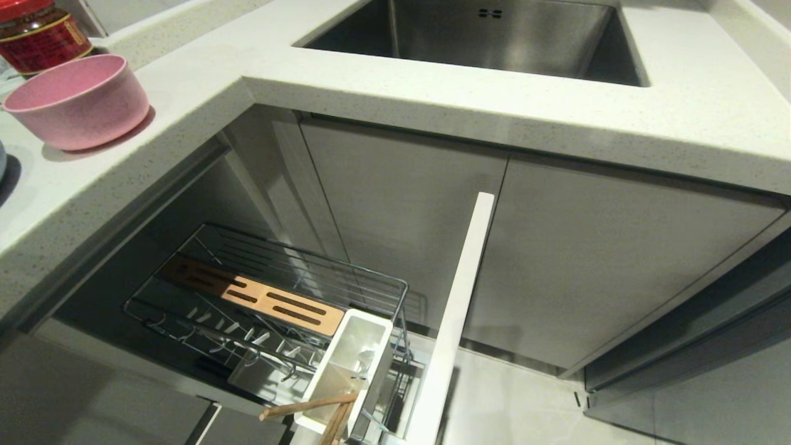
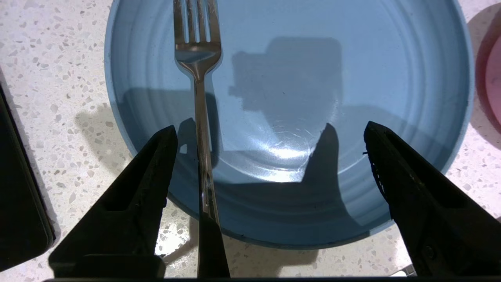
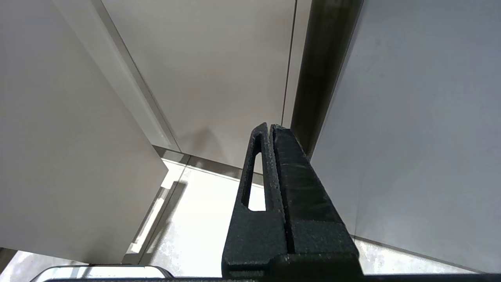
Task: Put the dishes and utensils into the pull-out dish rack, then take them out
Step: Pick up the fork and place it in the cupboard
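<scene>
In the left wrist view the light blue plate (image 2: 352,78) lies on the speckled counter with the silver fork (image 2: 197,58) resting in it, its handle running out over the rim. My left gripper (image 2: 270,125) hovers open above the plate's near edge; the fork handle passes between the fingers, close to one of them, and nothing is gripped. The pink bowl (image 1: 80,102) stands on the counter at the left. Below, the pull-out dish rack (image 1: 272,272) is drawn out, and the wooden chopsticks (image 1: 309,406) lean in its white utensil holder (image 1: 352,364). My right gripper (image 3: 271,126) is shut and empty, parked low beside the cabinets.
The steel sink (image 1: 482,37) is set in the counter at the back. A red jar (image 1: 37,34) stands behind the bowl. The rack's pale front panel (image 1: 457,321) juts out toward me. A black object (image 2: 19,196) lies on the counter beside the plate. Neither arm shows in the head view.
</scene>
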Controlling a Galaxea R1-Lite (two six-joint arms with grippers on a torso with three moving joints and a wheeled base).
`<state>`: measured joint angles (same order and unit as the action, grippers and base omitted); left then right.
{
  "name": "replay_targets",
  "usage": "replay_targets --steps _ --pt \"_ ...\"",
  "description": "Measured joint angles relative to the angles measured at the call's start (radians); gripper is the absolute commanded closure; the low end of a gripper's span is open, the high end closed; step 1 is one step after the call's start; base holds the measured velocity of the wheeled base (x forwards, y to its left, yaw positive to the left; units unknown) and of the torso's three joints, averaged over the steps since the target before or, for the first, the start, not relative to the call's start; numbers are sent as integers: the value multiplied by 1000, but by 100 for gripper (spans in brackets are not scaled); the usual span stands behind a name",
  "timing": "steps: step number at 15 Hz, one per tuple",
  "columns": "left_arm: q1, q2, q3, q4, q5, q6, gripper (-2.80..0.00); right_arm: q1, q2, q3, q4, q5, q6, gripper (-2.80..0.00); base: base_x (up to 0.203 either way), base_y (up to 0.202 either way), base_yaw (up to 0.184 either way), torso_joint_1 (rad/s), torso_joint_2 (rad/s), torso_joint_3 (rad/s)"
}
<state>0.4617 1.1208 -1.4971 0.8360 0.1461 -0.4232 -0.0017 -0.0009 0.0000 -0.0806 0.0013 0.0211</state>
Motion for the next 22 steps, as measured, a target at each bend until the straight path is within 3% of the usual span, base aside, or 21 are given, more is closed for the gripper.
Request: replay_targets --steps 7,22 --pt "1 17 2 -31 -61 -1 -280 0 0 0 0 0 0 0 0 0 0 0 0 0" --pt "11 78 -8 -34 -58 21 -280 0 0 0 0 0 0 0 0 0 0 0 0 0"
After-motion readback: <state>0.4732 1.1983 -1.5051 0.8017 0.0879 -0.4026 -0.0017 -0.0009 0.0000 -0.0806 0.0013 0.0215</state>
